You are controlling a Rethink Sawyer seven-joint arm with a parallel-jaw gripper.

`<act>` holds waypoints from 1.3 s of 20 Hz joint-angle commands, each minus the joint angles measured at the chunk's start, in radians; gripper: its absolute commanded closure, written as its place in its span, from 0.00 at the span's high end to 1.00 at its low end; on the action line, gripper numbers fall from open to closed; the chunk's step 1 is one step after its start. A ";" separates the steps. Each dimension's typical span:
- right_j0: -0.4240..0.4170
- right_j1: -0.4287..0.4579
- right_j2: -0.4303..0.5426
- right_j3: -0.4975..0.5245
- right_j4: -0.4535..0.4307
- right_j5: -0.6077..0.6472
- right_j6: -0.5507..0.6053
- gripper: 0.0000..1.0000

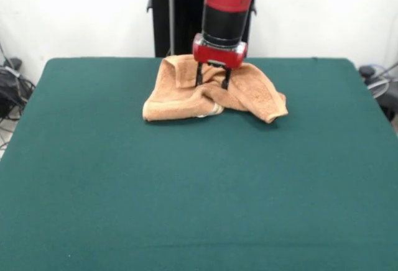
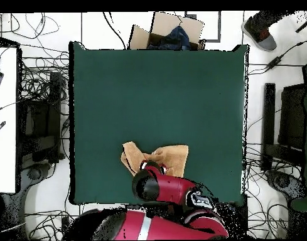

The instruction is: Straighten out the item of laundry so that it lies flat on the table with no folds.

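The item of laundry (image 1: 249,94), a peach-orange towel, lies crumpled and folded over itself near the far edge of the green table (image 1: 186,190). A pale strip shows at its front fold. My gripper (image 1: 212,83) stands straight down over the towel's middle, open, with both black fingertips (image 1: 199,77) pressed into the cloth where it bunches into a ridge. In the overhead view the towel (image 2: 173,155) shows beside the red arm (image 2: 165,188), which hides the gripper, close to the table's (image 2: 156,88) bottom edge.
A cardboard box (image 2: 165,31) with dark cloth in it sits past the table's top edge in the overhead view. A person's shoe (image 2: 262,32) shows at the top right. Cables and equipment lie on the floor on both sides.
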 commanded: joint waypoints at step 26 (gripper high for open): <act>0.006 -0.202 0.091 0.009 -0.001 0.202 0.104 1.00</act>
